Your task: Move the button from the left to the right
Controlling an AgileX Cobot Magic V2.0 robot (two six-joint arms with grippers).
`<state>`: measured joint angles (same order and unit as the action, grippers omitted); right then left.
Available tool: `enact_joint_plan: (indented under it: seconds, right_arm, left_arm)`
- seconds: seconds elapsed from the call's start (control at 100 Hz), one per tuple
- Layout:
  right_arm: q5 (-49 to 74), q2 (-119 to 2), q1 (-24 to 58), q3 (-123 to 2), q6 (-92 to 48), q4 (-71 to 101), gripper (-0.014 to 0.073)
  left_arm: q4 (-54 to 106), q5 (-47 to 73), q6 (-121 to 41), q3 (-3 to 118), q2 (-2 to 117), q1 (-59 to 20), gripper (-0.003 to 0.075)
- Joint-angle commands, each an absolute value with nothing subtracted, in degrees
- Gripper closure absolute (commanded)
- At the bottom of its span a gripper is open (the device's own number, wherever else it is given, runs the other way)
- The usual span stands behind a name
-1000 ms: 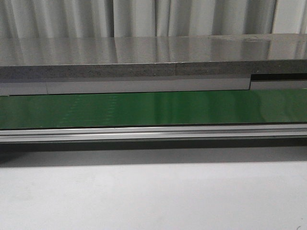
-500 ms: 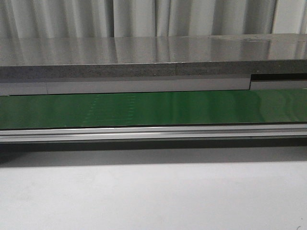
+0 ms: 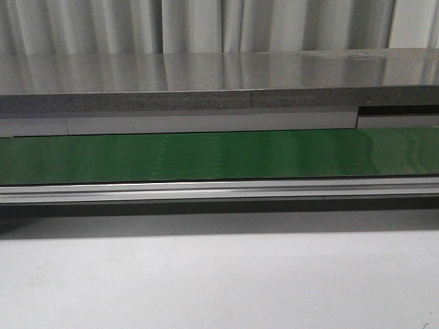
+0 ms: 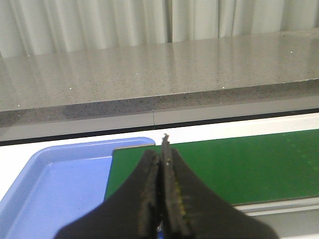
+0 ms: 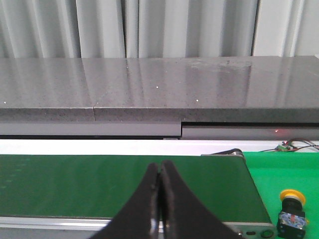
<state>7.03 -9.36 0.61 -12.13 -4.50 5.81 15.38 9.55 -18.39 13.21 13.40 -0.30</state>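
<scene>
We are seeing the yellow-capped black push button (image 5: 291,213) standing at the lower right of the right wrist view, beyond the green belt's (image 5: 124,185) end, nearer our empty, closed right gripper (image 5: 159,180) than our likewise closed left gripper (image 4: 162,164).

Landmark: the green belt (image 3: 219,156). You see it run straight across the front view, glossy, with a faint dotted pattern near its middle. Just in front of the green belt lies an aluminium rail (image 3: 219,190), parallel to it; in front of that, a pale worktop (image 3: 219,281). Behind the green belt stands a grey speckled stone ledge (image 3: 206,82), with pleated grey curtains (image 3: 206,26) beyond. In the left wrist view a blue tray (image 4: 55,186) adjoins the belt's end. In the right wrist view a bright green mat (image 5: 286,172) lies past the belt's other end, thin wires (image 5: 294,145) at its far edge.
</scene>
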Motion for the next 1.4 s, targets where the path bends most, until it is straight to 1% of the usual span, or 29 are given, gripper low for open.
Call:
enact_joint_plan:
  seconds: [0.0, 0.19, 0.4, 1.39]
  right_arm:
    - [0.5, -9.4, 0.7, -11.1, -3.6, 5.1, 0.066]
    - [-0.9, -4.6, 0.7, -5.3, 0.8, 2.2, 0.066]
    - [-0.7, 1.8, 0.7, -0.4, 1.0, 2.2, 0.066]
    - [0.6, 1.7, 0.6, 0.6, 1.0, 2.1, 0.066]
  left_arm:
    - [16.1, 5.0, -18.3, 14.8, 13.8, -0.9, 0.0741]
    - [16.1, 5.0, -18.3, 14.8, 13.8, -0.9, 0.0741]
    - [16.1, 5.0, -18.3, 14.8, 13.8, -0.9, 0.0741]
    - [16.1, 5.0, -18.3, 14.8, 13.8, -0.9, 0.0741]
